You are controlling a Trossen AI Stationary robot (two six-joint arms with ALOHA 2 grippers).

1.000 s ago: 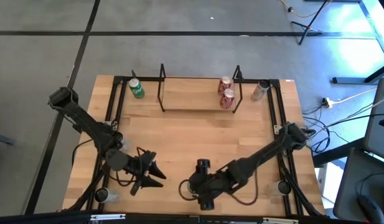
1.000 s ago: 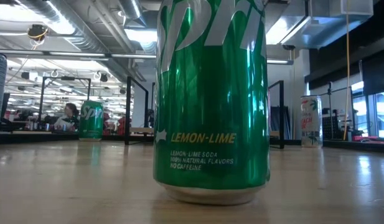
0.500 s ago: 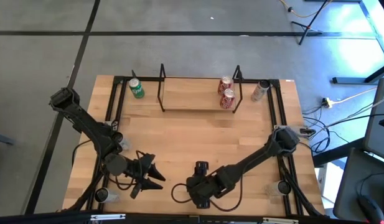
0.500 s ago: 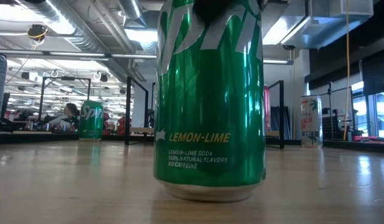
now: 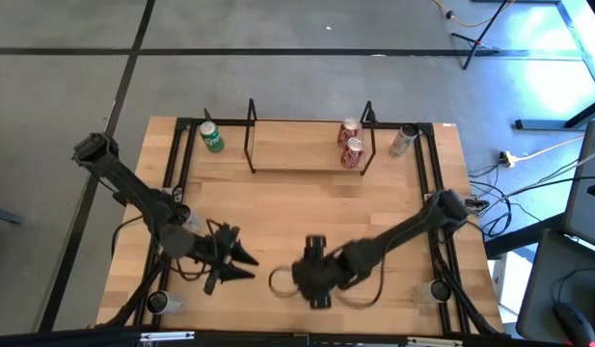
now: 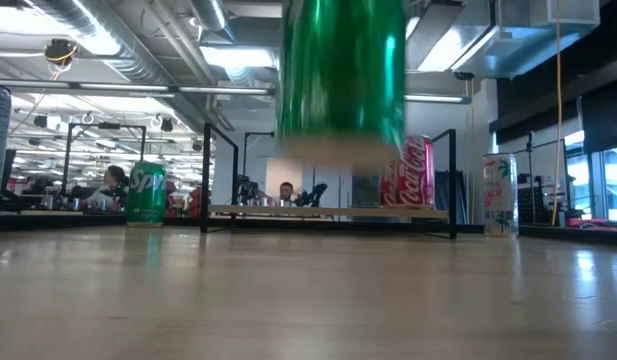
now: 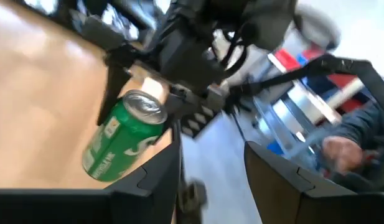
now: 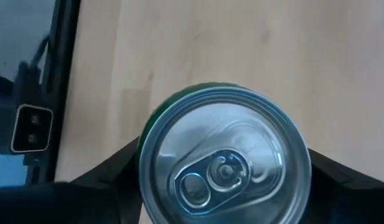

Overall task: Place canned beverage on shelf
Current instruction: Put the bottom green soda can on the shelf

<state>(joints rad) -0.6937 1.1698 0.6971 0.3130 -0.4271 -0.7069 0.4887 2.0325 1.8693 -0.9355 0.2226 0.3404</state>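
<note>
High view: the right gripper [image 5: 314, 275] sits at the lower centre of the frame, a little higher up the wooden table [image 5: 278, 207] than half a second ago, and it hides what it carries. The left gripper [image 5: 241, 255] waits at the lower left with its fingers spread and nothing between them. The shelf [image 5: 307, 145] stands at the upper centre with two red cans [image 5: 350, 143] at its right end; another green can [image 5: 211, 137] stands left of it, a pale can [image 5: 404, 140] right of it.

Low view: the green can [image 6: 343, 70] that stood on the wood a second ago now hangs blurred at the top centre, its base clear of the table. So the pick has succeeded, and the carry to the shelf is what remains. The lemon-lime wording read earlier can't be read now. The lift uncovers a red can on the shelf with Coca-Cola script; the far green one at the left shows part of a white "Sp" logo.

Left wrist view: at centre left the right gripper holds the green can tilted above the table; its white lettering is too blurred to read.

Right wrist view: the silver lid fills the centre, both dark fingers [image 8: 107, 171] clamped on its sides; no writing shows.
</note>
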